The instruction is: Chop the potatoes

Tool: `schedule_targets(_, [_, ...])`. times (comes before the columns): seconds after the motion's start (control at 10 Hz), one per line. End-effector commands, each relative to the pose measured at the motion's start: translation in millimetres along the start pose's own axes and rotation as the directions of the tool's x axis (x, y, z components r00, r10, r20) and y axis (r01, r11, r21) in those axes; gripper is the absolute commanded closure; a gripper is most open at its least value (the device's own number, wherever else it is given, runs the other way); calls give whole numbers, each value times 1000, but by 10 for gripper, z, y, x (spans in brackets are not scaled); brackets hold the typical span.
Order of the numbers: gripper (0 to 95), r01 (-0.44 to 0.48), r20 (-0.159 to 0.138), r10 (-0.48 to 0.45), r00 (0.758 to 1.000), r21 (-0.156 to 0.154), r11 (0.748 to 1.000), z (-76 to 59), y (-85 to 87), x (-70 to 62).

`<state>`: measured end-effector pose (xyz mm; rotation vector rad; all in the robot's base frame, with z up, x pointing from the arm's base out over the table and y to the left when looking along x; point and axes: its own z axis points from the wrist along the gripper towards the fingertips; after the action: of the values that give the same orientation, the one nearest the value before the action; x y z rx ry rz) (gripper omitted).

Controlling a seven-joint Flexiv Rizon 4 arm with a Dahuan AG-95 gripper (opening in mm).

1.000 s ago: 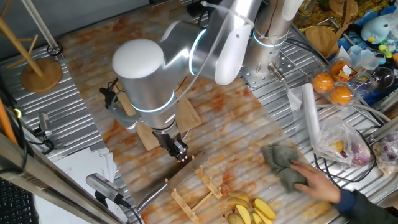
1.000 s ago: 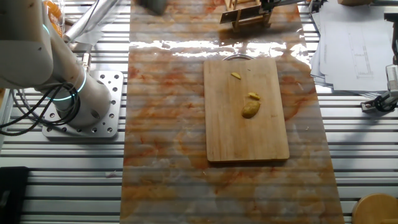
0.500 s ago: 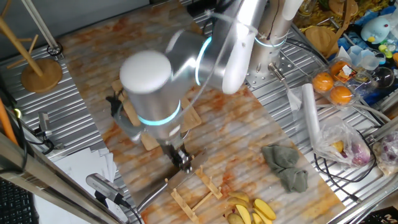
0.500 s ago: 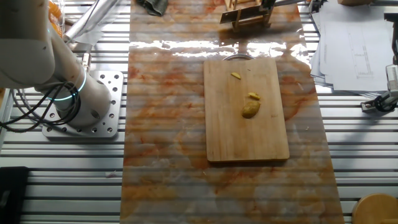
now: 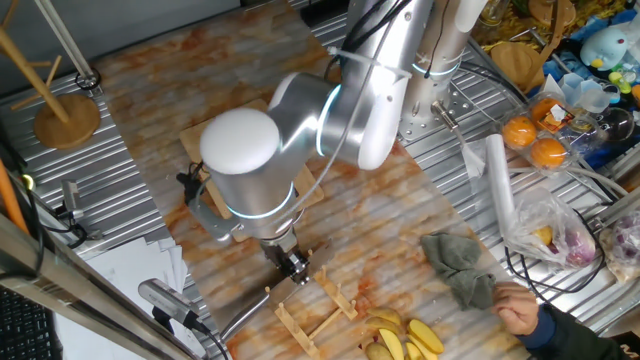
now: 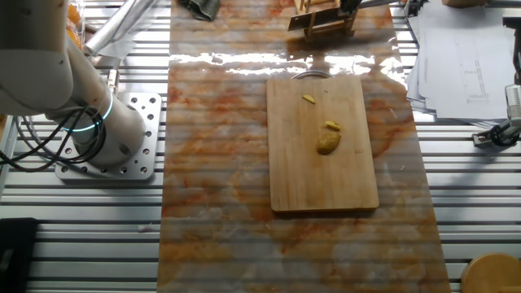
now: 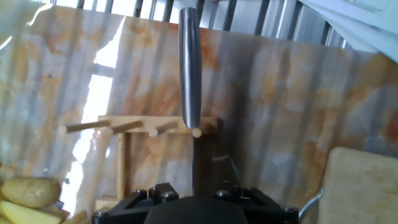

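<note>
One fixed view: the gripper (image 5: pixel 291 266) sits low over the counter (image 5: pixel 400 210) beside a wooden rack (image 5: pixel 315 310).

The other fixed view: potatoes (image 6: pixel 327 142) lie mid-board (image 6: pixel 293 179), a lump with slices beyond.

Hand view: the gripper is open and empty, a knife (image 7: pixel 189 68) beyond it in the rack (image 7: pixel 143 127).

Bright even daylight; glare on mat (image 6: pixel 244 61); hand view soft, blurred.

The arm (image 5: pixel 340 110) is glossy silver with fat rounded joints, white end caps, glowing cyan rings at the joints, black cables along its base, and a black wrist.
</note>
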<state>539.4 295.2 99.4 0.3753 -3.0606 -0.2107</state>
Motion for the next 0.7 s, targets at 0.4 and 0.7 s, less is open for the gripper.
schedule_targets(0.4, [380,18,-3,-18,1000,-5,1000,236,7,-22])
schedule_targets(0.7, [380,-5,-8,5,1000,-4,1000,391,61,-27])
